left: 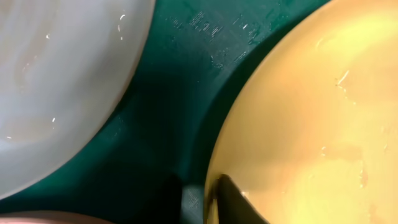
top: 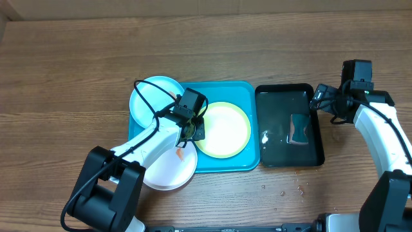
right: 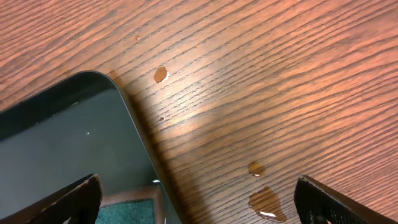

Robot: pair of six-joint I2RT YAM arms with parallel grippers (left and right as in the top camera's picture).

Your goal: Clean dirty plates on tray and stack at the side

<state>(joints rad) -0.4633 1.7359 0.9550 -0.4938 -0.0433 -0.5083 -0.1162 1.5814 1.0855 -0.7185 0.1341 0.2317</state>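
The turquoise tray (top: 248, 96) lies mid-table. The yellow-green plate (top: 225, 129) rests on it. The light blue plate (top: 151, 96) overlaps the tray's far left edge. The white plate (top: 168, 173), with an orange smear near its rim, sits at the tray's near left corner, mostly on the tray. My left gripper (top: 192, 129) is at the yellow-green plate's left rim. In the left wrist view its fingers (left: 199, 202) pinch that rim of the yellow-green plate (left: 311, 124), one above and one outside. My right gripper (top: 320, 98) is open and empty over the black tray's far right corner.
A glossy black tray (top: 265, 116) holding water and a sponge (top: 299, 129) stands right of the turquoise tray. In the right wrist view its corner (right: 62, 124) and the sponge (right: 127, 211) show, with water drops (right: 267, 202) on the wood.
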